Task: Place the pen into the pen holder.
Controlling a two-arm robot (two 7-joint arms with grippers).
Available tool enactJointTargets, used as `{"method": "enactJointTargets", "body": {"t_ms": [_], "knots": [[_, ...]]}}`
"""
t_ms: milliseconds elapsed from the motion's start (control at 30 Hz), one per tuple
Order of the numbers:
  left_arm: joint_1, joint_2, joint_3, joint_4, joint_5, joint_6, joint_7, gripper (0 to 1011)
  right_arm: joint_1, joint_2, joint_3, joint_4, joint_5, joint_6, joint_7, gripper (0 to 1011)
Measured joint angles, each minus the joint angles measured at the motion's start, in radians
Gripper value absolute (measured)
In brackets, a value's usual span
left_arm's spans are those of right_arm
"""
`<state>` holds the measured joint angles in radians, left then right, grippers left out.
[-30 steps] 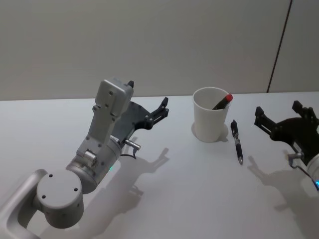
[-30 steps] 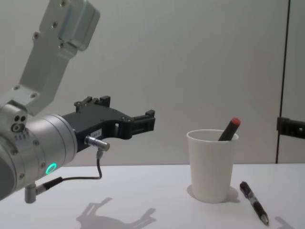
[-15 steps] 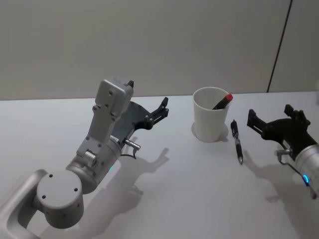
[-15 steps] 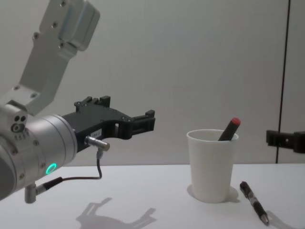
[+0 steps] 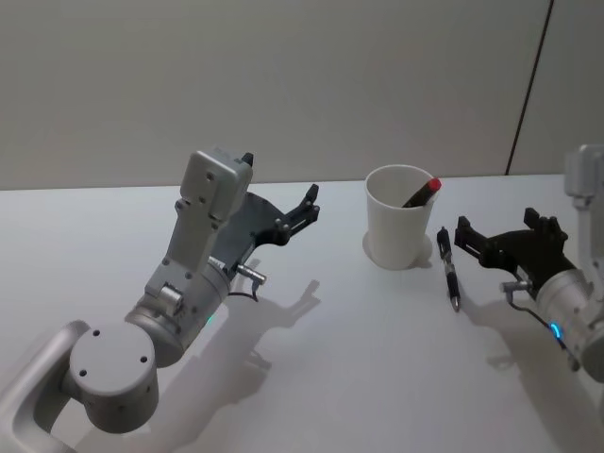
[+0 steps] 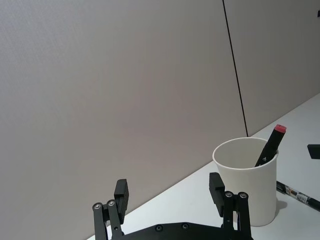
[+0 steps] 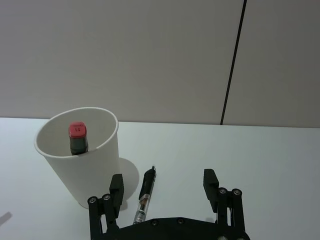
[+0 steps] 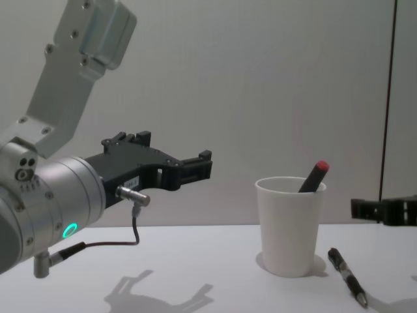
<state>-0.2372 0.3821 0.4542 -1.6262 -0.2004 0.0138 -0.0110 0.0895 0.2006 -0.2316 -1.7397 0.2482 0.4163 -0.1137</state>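
Note:
The pen (image 5: 422, 193), black with a red end, stands tilted inside the pen holder (image 5: 396, 231), a white paper cup near the table's back middle. The right wrist view looks down on the pen (image 7: 78, 137) leaning against the pen holder (image 7: 85, 170) wall. My right gripper (image 5: 497, 225) hovers open and empty just right of the cup; from its own wrist, the right gripper (image 7: 163, 179) points just right of the click pen. My left gripper (image 5: 279, 176) hangs open and empty well left of the cup, raised above the table.
A thinner black click pen (image 5: 448, 267) lies on the white table (image 5: 359, 377) just right of the cup, below my right gripper's fingers. A grey wall stands behind the table's far edge.
My right gripper has moved a little left and down, closer to the cup and click pen. The left arm, pen and cup have not moved.

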Motion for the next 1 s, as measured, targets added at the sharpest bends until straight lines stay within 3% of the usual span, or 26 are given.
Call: {"method": "enactJointTargets", "body": {"t_ms": [533, 1000], "knots": [[0.0, 0.0, 0.0, 0.0, 0.0, 0.0, 0.0, 1001, 0.067, -0.05, -0.015, 0.118, -0.06, 0.034, 0.002, 1001], [0.0, 0.0, 0.0, 0.0, 0.0, 0.0, 0.0, 1001, 0.116, -0.093, -0.026, 0.206, -0.083, 0.05, -0.007, 1001]]}}
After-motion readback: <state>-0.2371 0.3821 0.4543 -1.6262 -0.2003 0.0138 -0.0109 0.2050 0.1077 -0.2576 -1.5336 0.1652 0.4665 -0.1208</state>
